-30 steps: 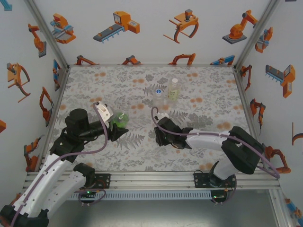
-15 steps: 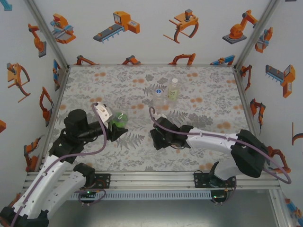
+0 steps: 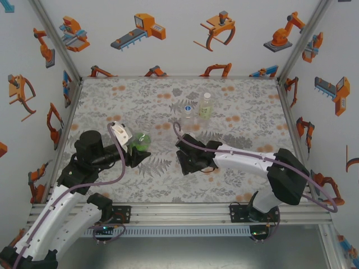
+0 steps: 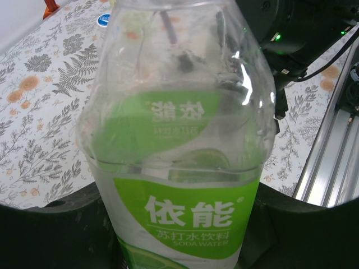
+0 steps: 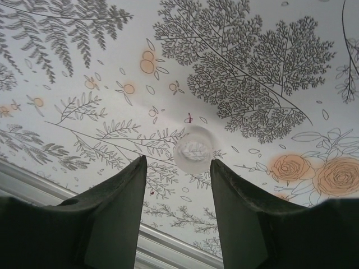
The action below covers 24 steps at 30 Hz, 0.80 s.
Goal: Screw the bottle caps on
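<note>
My left gripper is shut on the green-labelled bottle, which it holds off the mat at the left. From the left wrist, this bottle stands between the dark fingers with its neck pointing away. My right gripper is low over the mat in the middle, jaws open. Between and just past its fingertips a small whitish bottle cap lies flat on the mat, touching neither finger. The pale yellow bottle and the colourless bottle stand upright together further back.
The floral mat covers the table, with white walls on three sides. An aluminium rail runs along the near edge, close behind the right gripper. The right arm's black housing shows beyond the green-labelled bottle.
The right gripper has shifted slightly left and its jaws have opened a little wider. The left arm and its bottle have barely moved.
</note>
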{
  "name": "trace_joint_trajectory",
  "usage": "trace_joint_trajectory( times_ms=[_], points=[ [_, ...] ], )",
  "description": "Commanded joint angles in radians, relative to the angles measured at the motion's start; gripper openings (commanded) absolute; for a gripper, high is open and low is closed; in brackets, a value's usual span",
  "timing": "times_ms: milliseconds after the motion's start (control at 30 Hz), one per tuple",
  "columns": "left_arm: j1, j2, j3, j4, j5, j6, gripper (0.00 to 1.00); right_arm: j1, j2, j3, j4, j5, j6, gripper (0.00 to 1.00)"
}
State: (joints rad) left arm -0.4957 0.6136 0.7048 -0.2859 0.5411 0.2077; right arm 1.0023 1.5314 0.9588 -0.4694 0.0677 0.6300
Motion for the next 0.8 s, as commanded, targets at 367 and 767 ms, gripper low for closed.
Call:
trace_joint_trajectory(
  times_ms=[367, 767],
  points=[
    [0.002, 0.003, 0.001, 0.001, 0.011, 0.006, 0.1, -0.019, 0.04, -0.03, 0.014, -0.026, 0.053, 0.42],
    [0.002, 0.01, 0.004, 0.002, 0.013, 0.007, 0.11, -0.019, 0.074, -0.039, 0.017, -0.031, 0.058, 0.42]
  ],
)
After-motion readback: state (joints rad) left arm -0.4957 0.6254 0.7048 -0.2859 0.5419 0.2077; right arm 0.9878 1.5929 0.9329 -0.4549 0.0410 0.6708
